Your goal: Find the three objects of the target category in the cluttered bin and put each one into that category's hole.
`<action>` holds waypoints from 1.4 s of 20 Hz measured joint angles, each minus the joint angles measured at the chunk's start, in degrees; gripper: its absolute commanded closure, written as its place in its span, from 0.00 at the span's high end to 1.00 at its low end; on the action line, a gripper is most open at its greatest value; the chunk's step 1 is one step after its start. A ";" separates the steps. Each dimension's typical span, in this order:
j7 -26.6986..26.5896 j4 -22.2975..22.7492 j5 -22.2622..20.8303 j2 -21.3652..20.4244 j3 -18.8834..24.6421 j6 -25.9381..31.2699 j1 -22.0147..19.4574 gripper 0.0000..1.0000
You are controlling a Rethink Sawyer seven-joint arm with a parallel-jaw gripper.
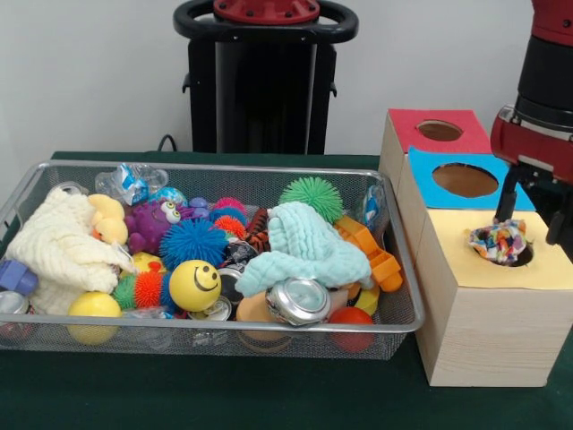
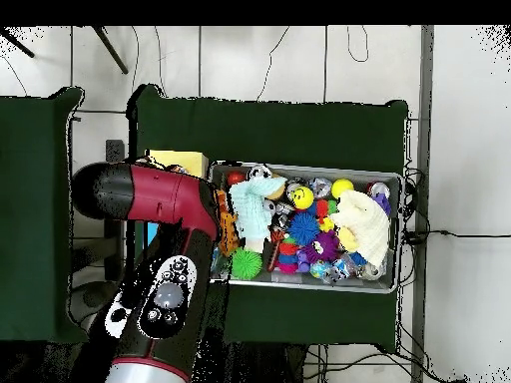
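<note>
The wire mesh bin (image 1: 224,167) stands at the left on the green table and is full of toys; it also shows in the overhead view (image 2: 299,167). One whitish fabric piece with red, blue and yellow blotches (image 1: 498,242) sits in the round hole (image 1: 524,258) of the pale yellow panel (image 1: 501,273) and bulges above its rim. My gripper (image 1: 534,215) hangs just above that hole, open, with a finger (image 1: 508,197) on each side of the piece. I see no other printed piece in the bin. In the overhead view my arm (image 2: 160,249) hides the gripper and most of the boxes.
In the bin lie a cream cloth (image 1: 54,246), a mint cloth (image 1: 309,246), a purple monster (image 1: 152,224), a yellow smiley ball (image 1: 194,285), a green spiky ball (image 1: 311,195) and a can (image 1: 298,300). The red-panelled box (image 1: 407,125) and blue-panelled box (image 1: 425,175) stand behind the yellow one.
</note>
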 measured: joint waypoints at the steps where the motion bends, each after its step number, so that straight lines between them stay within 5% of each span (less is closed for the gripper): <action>1: 0.00 -0.08 0.00 0.12 -0.08 0.00 0.06 1.00; 10: 0.00 -0.26 0.00 0.77 -1.32 0.00 0.34 1.00; 11: 0.00 -0.26 0.00 0.77 -1.55 0.00 0.35 0.00; 28: 0.00 -0.26 0.01 0.77 -2.48 0.38 0.39 0.00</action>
